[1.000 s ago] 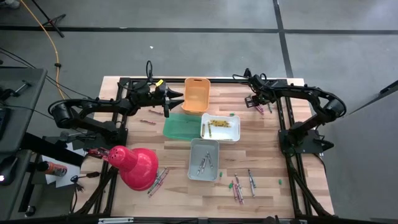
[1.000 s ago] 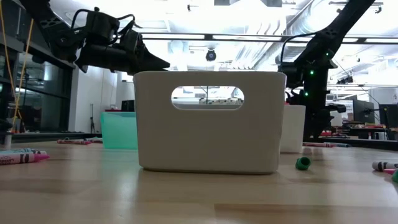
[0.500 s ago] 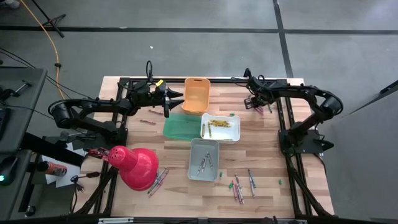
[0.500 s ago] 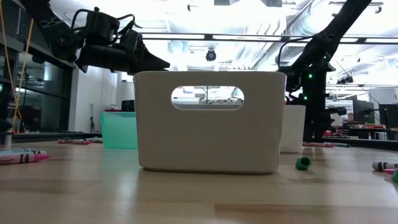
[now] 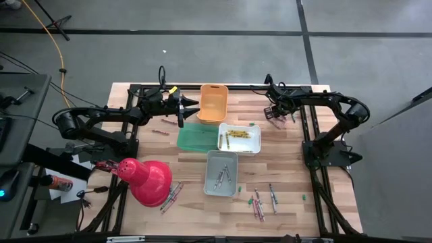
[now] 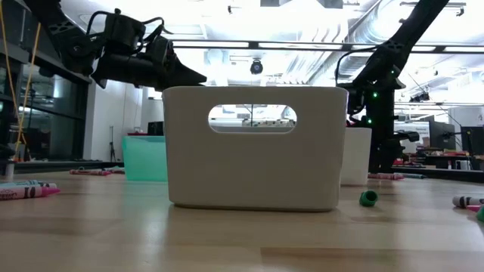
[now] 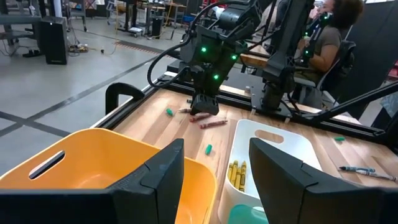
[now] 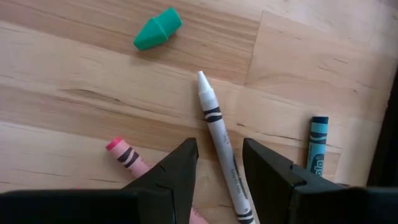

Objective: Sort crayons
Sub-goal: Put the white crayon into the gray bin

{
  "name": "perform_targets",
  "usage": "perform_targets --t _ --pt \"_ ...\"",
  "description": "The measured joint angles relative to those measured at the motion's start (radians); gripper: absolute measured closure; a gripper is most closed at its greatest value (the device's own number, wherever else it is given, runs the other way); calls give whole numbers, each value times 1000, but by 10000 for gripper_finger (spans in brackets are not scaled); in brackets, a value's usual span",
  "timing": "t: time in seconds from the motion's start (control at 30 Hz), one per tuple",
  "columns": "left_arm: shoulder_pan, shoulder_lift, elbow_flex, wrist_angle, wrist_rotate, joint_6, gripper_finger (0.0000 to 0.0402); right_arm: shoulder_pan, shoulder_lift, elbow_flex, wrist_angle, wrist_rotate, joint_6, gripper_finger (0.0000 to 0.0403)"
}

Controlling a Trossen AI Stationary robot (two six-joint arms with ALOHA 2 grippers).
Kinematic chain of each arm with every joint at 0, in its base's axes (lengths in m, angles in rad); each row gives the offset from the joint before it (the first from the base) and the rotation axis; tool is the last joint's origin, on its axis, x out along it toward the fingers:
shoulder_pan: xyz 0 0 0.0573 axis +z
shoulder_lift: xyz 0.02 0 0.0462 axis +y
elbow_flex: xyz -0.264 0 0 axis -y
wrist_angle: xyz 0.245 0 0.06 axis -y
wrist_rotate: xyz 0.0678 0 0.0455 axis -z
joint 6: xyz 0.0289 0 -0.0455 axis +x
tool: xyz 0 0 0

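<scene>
- Right gripper [image 8: 216, 163] has its jaws apart, straddling a white paper-wrapped crayon [image 8: 218, 144] that lies flat on the pale wooden tabletop [image 8: 74, 81]. The jaws sit either side of it and I can't tell if they actually touch it.
- Just beside that one: a pink crayon [image 8: 127, 157] on one side, a teal-blue crayon [image 8: 317, 146] on the other, plus a small green cone-shaped crayon tip [image 8: 158, 28] a bit further off.
- From overhead, this gripper is low over the far right end of the tabletop, right of the orange plastic bin [image 5: 212, 102].
- Left gripper [image 5: 192, 102] hangs in the air with its jaws wide apart and nothing in them, right at the orange bin's left edge.
- The white plastic bin [image 5: 239, 138] in the middle holds a bunch of yellow crayons [image 5: 235, 133]. The grey plastic bin [image 5: 221, 173] nearer the front has a few greyish crayons in it.
- The green translucent plastic bin [image 5: 196, 137] sits just left of the white one.
- Loose mixed-colour crayons [image 5: 264, 200] lie scattered on the front right of the tabletop, and a few more [image 5: 171, 196] sit next to the red lamp shade [image 5: 147, 180] at front left.
</scene>
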Motion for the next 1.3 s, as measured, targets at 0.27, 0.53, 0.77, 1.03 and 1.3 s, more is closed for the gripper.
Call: perform_targets --t 0.27,0.53,0.77,1.03,1.3 --pt "0 0 0 0 0 0 233 2 2 -1 -5 28 -6 387" --pt "0 0 0 0 0 0 233 1 3 -3 -4 79 -13 398" --pt "1 0 0 0 0 32 233 30 5 -4 -5 109 -39 400" --pt "1 0 0 1 -3 34 233 70 -19 -6 -6 142 -55 401" --pt "1 0 0 1 -4 42 233 87 -122 -6 1 99 -59 401"
